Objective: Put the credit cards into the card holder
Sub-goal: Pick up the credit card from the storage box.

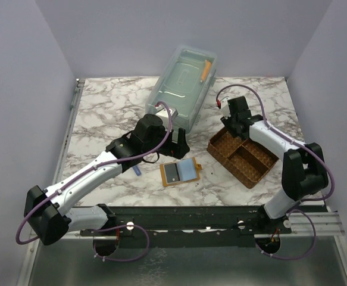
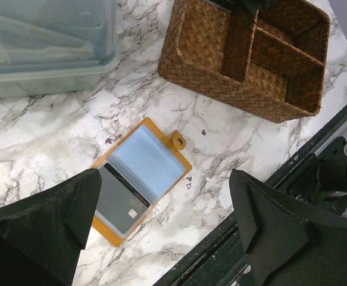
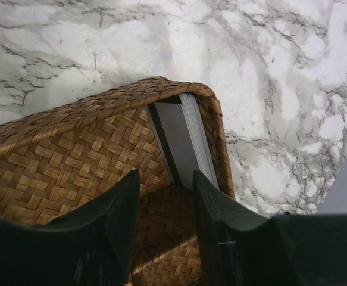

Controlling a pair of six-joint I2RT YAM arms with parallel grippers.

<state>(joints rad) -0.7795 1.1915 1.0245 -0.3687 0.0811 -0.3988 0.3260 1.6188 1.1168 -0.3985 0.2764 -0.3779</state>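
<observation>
We see white surface [image 1: 102,119] with grey marble veining. card holder [image 2: 140,179]: orange-tan border, one light-blue panel, one dark grey with a black stripe. tray [image 2: 221,83]: brown basket weave. credit cards [image 3: 182,140]: grey face, pale edges. bin [image 1: 161,95]: translucent pale green.

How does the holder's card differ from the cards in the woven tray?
The grey card lies flat in the open card holder; the tray cards stand on edge against the woven tray wall. The grey card is single; the tray cards are stacked. All are thin rectangles.
</observation>
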